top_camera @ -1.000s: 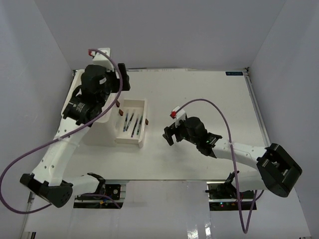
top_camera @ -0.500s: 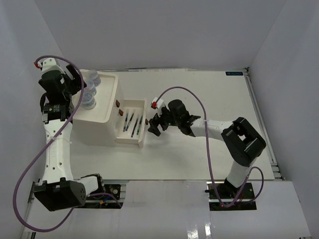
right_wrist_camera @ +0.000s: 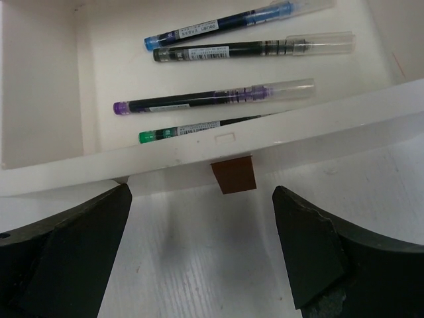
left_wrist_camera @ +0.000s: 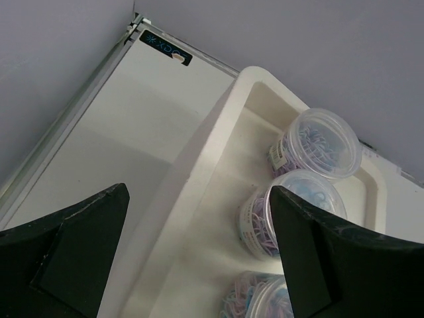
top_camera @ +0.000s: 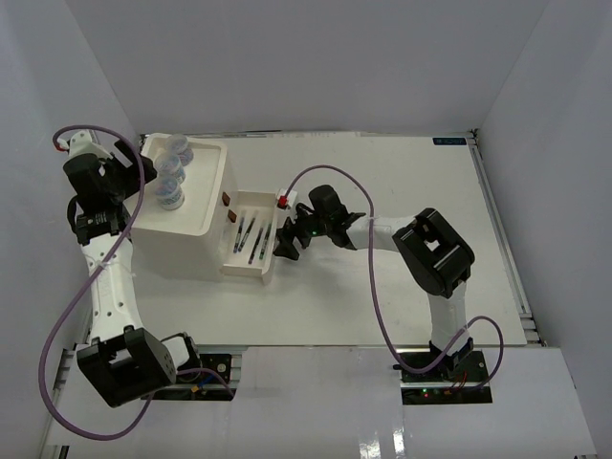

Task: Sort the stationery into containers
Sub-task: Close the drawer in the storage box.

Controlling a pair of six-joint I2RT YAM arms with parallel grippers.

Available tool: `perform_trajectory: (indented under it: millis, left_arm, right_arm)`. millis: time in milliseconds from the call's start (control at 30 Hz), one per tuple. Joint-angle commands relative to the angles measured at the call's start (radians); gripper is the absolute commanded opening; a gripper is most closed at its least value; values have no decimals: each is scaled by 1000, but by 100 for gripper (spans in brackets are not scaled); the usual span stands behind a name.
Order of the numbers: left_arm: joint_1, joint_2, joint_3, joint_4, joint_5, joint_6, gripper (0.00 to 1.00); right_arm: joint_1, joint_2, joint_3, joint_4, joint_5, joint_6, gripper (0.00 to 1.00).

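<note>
The white box unit [top_camera: 196, 234] stands at the table's left. Three clear jars [top_camera: 170, 173] with bluish contents sit in a row in its top tray [left_wrist_camera: 222, 142]; the left wrist view shows them as jars [left_wrist_camera: 301, 205] too. My left gripper [top_camera: 129, 161] is open above the tray's left rim, with nothing between its fingers [left_wrist_camera: 79, 238]. One drawer [top_camera: 254, 239] is pulled out and holds several pens [right_wrist_camera: 212, 97]. My right gripper [top_camera: 287, 240] is open just in front of the drawer's brown knob [right_wrist_camera: 233, 173], not touching it. No tape rings show.
Two more brown knobs [top_camera: 229, 208] show on the box's front. A black label [top_camera: 448, 142] marks the table's far right corner, and a metal rail [top_camera: 497, 229] runs along the right edge. White walls close in on three sides.
The left arm has swung off the box to its left edge, uncovering the jars. The right gripper has travelled left up to the drawer's front. Both grippers stay open.
</note>
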Motion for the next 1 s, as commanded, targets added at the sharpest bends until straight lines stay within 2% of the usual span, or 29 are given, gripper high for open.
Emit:
perform_trajectory:
  millis: [0, 233, 467, 733, 967]
  left_arm:
    - [46, 2, -31, 74, 169, -42, 98]
    - [67, 30, -75, 105, 305, -72, 98]
    - [67, 39, -88, 113, 334, -85, 98]
    - [67, 44, -88, 108, 343, -91, 98]
    - [70, 45, -89, 108, 346, -92, 97]
  right_arm:
    - [-1, 38, 98, 15, -76, -21, 93]
    - [-1, 116, 201, 57, -139, 14, 90]
    - [1, 251, 363, 125, -212, 106, 90]
    - [13, 363, 497, 278, -278, 256, 90]
    - [45, 472, 643, 312, -318, 329, 91]
